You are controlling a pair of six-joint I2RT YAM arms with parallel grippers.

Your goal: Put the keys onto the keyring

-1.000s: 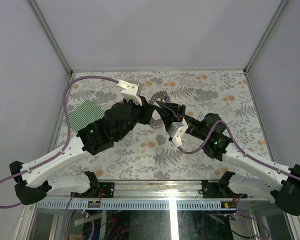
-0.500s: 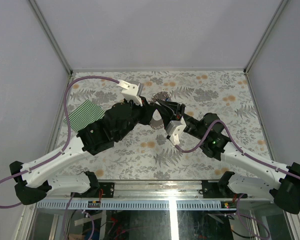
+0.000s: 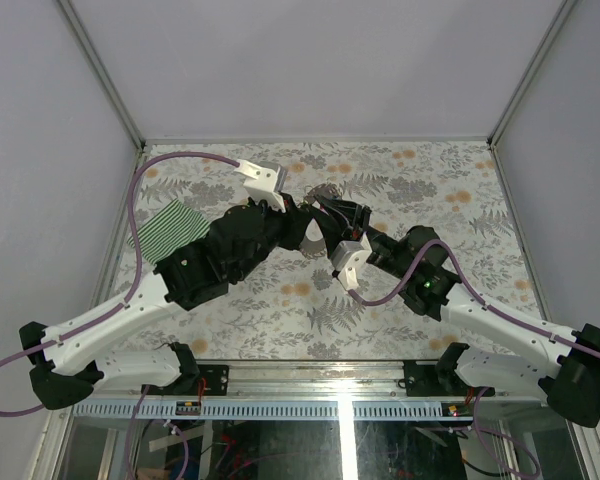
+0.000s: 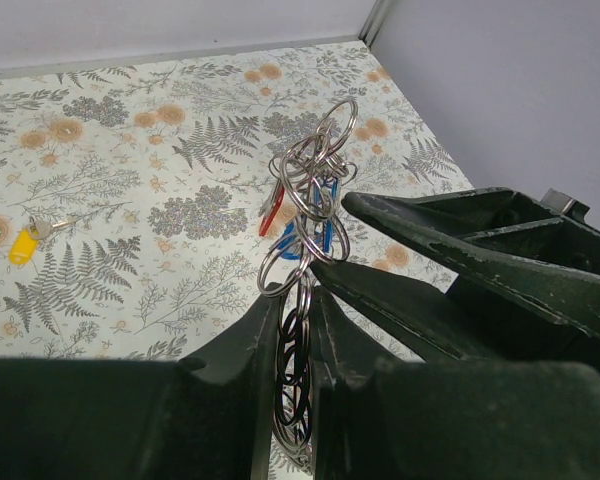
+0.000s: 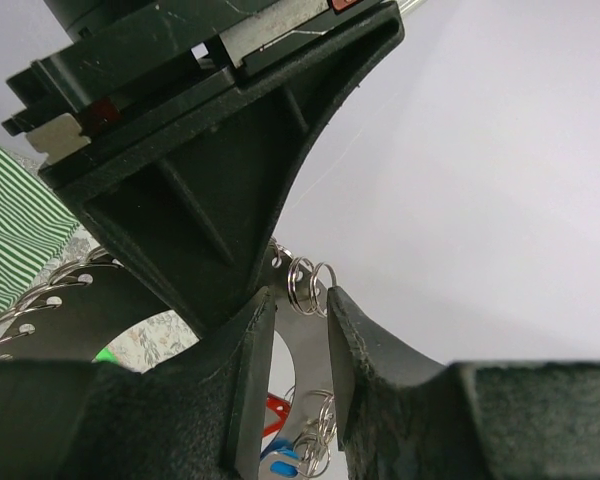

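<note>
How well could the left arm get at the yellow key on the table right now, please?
Probably not yet: the left gripper is shut on the keyring, so it is occupied. The yellow key itself lies uncovered on the table.

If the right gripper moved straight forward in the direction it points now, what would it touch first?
Probably the small rings of the keyring, just at the tips of the right gripper. Directly behind them stands the left gripper, which clamps the keyring lower down. Depth is hard to judge.
</note>
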